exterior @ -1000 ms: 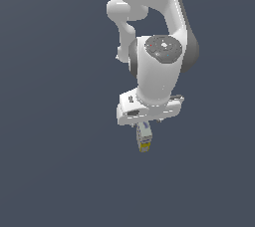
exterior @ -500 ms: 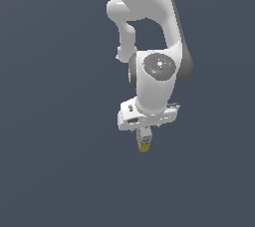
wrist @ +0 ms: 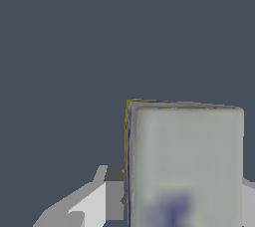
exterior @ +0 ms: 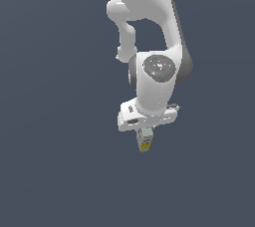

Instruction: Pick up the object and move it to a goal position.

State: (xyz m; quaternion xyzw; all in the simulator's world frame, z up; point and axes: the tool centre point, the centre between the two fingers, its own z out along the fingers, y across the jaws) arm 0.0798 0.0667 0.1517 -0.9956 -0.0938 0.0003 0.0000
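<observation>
The object (exterior: pixel 145 140) is a small whitish-grey box with a yellow end, hanging below the white hand in the exterior view. My gripper (exterior: pixel 145 135) is shut on the object, whose yellow end points downward. In the wrist view the object (wrist: pixel 184 166) fills much of the picture as a whitish-grey face with a blurred bluish mark and a thin yellow edge. One grey finger (wrist: pixel 113 191) presses against its side; the other finger is mostly hidden behind the box.
The white arm (exterior: pixel 154 76) reaches down from the top of the exterior view. Around it lies only a plain dark grey-blue surface (exterior: pixel 50 171).
The wrist and hand have swung slightly toward the exterior view's left and lowered a little. The object is now gripped, at nearly the same spot.
</observation>
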